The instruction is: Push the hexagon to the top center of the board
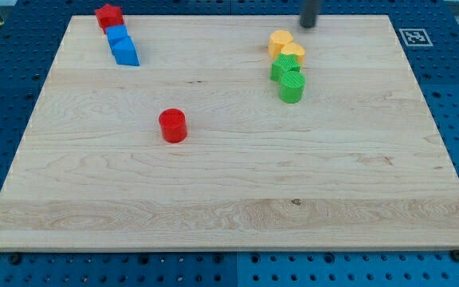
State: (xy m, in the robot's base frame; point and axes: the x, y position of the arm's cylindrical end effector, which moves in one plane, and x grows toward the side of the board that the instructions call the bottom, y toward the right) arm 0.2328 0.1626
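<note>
A yellow hexagon block (280, 40) lies near the view's top, right of centre. A second yellow block (294, 54) of rounded shape touches its lower right side. Below them a green block (280, 68) and a green cylinder (292, 87) continue the cluster. My tip (307, 26) stands at the board's top edge, just up and to the right of the yellow hexagon, a short gap away and not touching it.
A red star-like block (110, 15) sits at the top left corner, with two blue blocks (118, 36) (126, 53) just below it. A red cylinder (172, 125) stands left of centre. The wooden board (229, 199) lies on a blue perforated table.
</note>
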